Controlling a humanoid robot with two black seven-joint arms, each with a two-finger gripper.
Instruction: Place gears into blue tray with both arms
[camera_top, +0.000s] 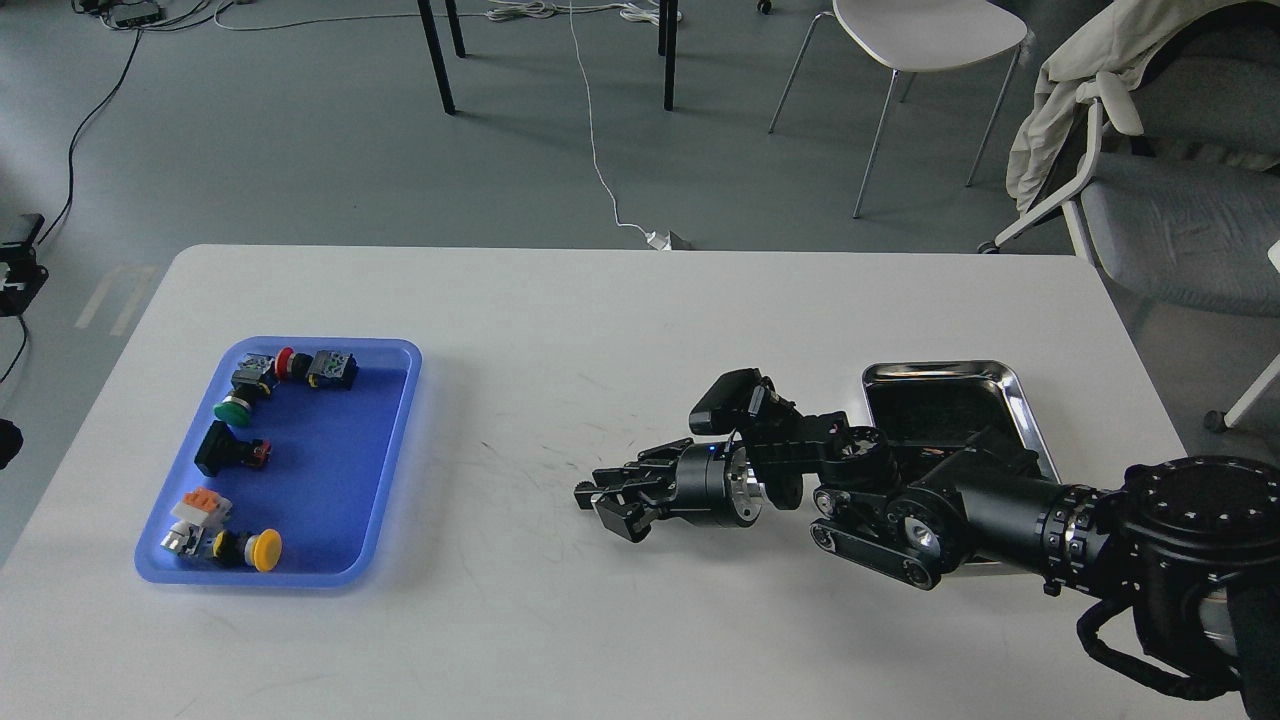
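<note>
The blue tray (392, 420) lies at the table's left and holds several coloured-cap push-button switches. I can make out no gears anywhere, neither in that tray nor on the table. My right arm reaches in from the lower right, low over the table. Its gripper (592, 497) points left, well to the right of the blue tray. The dark fingers lie close together and blend into each other, so I cannot tell whether anything is held between them. Only a bit of my left arm is in view, at the left edge.
A shiny steel tray (1010, 385) with a dark inside sits at the right, partly hidden behind my right arm. The white table (600, 330) has its far edge near chairs, table legs and floor cables.
</note>
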